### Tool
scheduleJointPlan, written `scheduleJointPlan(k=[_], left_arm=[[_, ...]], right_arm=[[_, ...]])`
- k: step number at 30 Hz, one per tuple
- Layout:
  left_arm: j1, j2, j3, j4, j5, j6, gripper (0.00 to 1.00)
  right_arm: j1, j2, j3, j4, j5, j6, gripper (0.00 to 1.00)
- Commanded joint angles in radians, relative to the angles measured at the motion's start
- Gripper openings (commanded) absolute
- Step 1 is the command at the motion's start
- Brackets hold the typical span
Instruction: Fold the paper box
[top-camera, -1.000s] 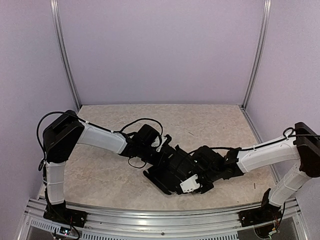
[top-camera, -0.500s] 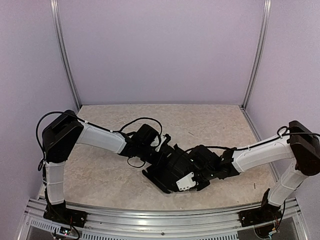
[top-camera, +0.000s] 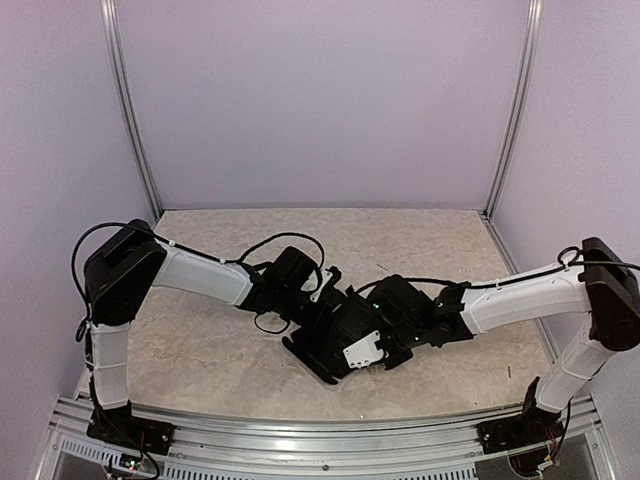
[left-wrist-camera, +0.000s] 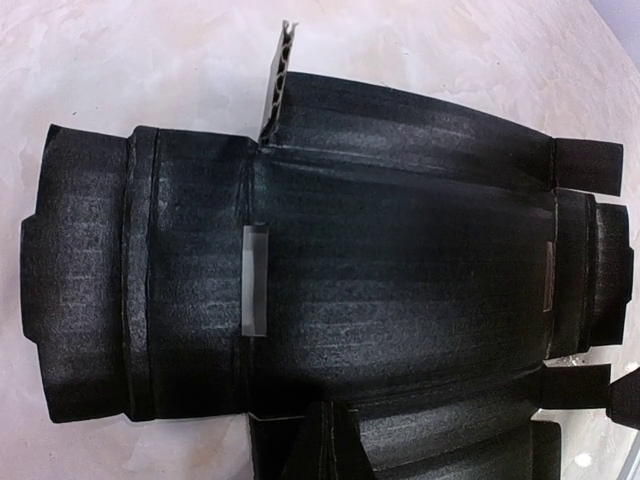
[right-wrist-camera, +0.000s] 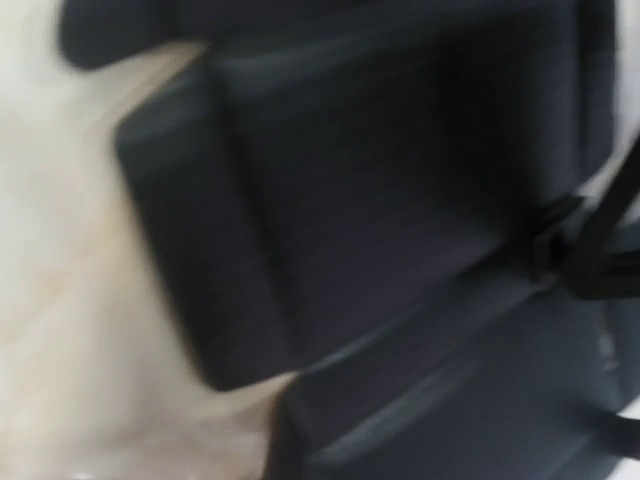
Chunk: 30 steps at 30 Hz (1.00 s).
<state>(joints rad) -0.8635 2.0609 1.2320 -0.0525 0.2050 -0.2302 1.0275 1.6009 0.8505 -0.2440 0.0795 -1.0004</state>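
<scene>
Three lilac walls, marbled table, paper box; left gripper closed, right gripper unclear.

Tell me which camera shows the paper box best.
The left wrist view: the paper box fills the frame sharply, with creases, flaps and a slot visible. Top external shows it small and mostly covered; right wrist is blurred.

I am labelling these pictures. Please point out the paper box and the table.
paper box (left-wrist-camera: 400, 280): left wrist view, its broad middle panel.
table (left-wrist-camera: 150, 60): left wrist view, bare marbled surface.
</scene>
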Motion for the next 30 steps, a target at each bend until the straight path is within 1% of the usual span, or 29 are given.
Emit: scheduleJointPlan(k=[1, 6, 14, 22, 27, 30], left_arm=[[-0.002, 0.082, -0.054, -0.225, -0.036, 0.020, 0.00], [-0.003, 0.079, -0.056, -0.222, -0.036, 0.022, 0.00], [-0.002, 0.077, -0.064, -0.216, -0.029, 0.029, 0.00], [0.014, 0.066, -0.086, -0.198, -0.012, 0.031, 0.00], [0.018, 0.062, -0.095, -0.191, -0.002, 0.033, 0.00], [0.021, 0.061, -0.097, -0.189, 0.003, 0.037, 0.00]], right_arm=[[0.003, 0.031, 0.038, 0.048, 0.038, 0.014, 0.23], [0.001, 0.039, 0.048, 0.063, 0.046, 0.001, 0.22], [-0.002, 0.110, 0.065, 0.089, 0.038, -0.002, 0.21], [-0.017, 0.160, 0.053, 0.108, 0.015, -0.013, 0.15], [-0.029, 0.189, 0.028, 0.122, 0.001, -0.008, 0.08], [-0.042, 0.202, 0.024, 0.132, -0.007, -0.002, 0.08]])
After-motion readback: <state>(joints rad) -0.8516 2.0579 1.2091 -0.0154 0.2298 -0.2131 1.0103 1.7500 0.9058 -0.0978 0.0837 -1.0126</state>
